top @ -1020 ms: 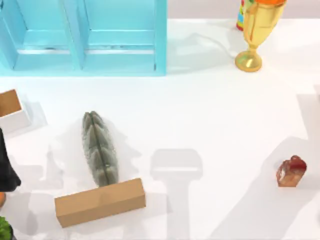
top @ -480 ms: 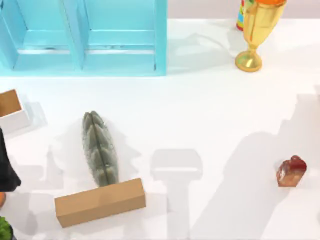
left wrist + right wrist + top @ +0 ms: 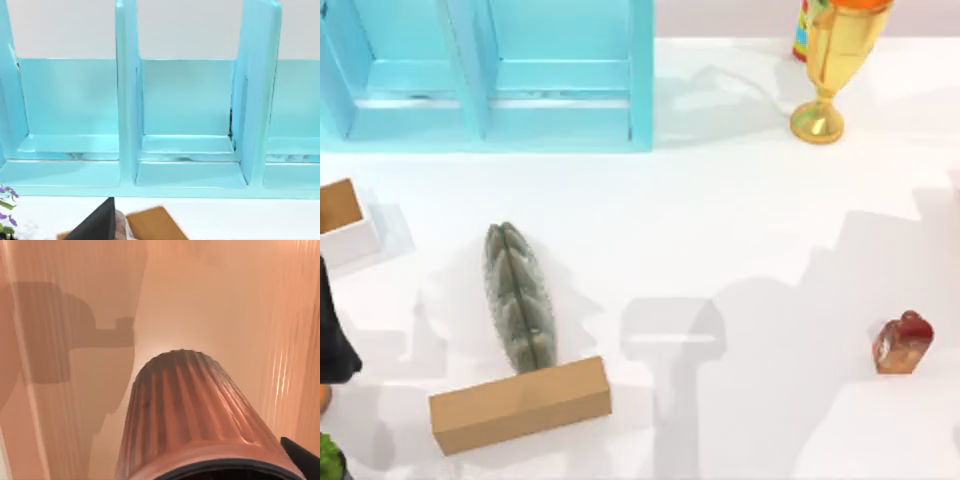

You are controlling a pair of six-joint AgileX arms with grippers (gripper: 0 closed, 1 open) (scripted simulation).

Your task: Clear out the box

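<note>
- Change: a broad grey shadow [image 3: 800, 330] has spread from the lower right of the top view toward the centre within the last second. Every item on the table has kept its place.
- Reading of the change: probably the right arm travelling above the table. No removal is visible yet.
- Right gripper [image 3: 304, 459]: a dark sliver in the lower right corner of its wrist view, behind a ribbed copper-coloured cylinder [image 3: 190, 415] that sits close under the camera. Whether the claw is clamped on the cylinder cannot be told.
- Left arm [image 3: 332, 340]: parked at the left edge of the top view. Claw state cannot be told.
- White box [image 3: 345, 225], brown inside: left edge of the top view, partly cut off by the frame. It is most likely not the task's box. The part of its floor that shows is bare.
- Blue shelf [image 3: 485, 135]: upper left of the top view. The compartments in sight are empty, as the left wrist view also shows.
- Gold trophy [image 3: 825, 70]: upper right, with something orange at its rim that cannot be identified.
- Loose items on the table [image 3: 740, 220]: a grey-green ridged object [image 3: 518, 295], left of centre. One end of it touches a cardboard block [image 3: 520, 403] at lower left.
- A small reddish lump [image 3: 902, 342] lies at the right edge, well apart from the other items.
</note>
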